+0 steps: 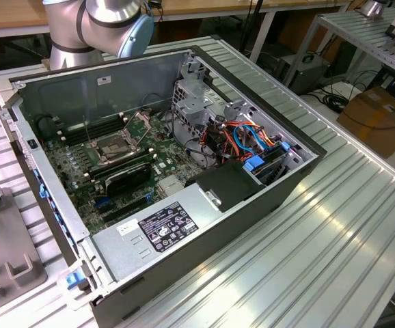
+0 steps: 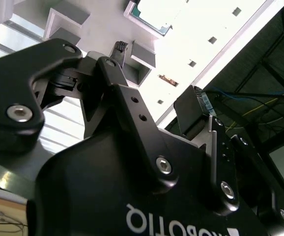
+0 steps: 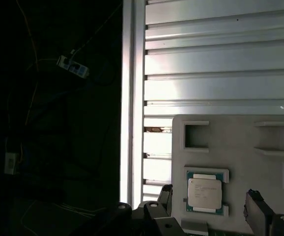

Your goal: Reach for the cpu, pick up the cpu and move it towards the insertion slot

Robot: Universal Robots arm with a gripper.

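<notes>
The cpu (image 3: 207,194) is a small square chip with a silvery-tan face. It lies flat in a recess of a pale grey holder plate (image 3: 240,147) and also shows as cpu (image 2: 151,14) in the second wrist view. My black gripper (image 3: 209,194) is open above the plate, its two fingers spread wide on either side of the chip and apart from it. In the second wrist view the gripper (image 2: 154,81) holds nothing. The insertion slot (image 1: 117,147) sits on the motherboard inside the open computer case, its metal plate hinged up.
The arm's grey and blue joint (image 1: 95,27) stands beyond the case's far wall. Drive cage and orange and blue cables (image 1: 245,140) crowd the case's right in the exterior view. A grey fixture plate (image 1: 6,263) lies on the slatted table left of the case.
</notes>
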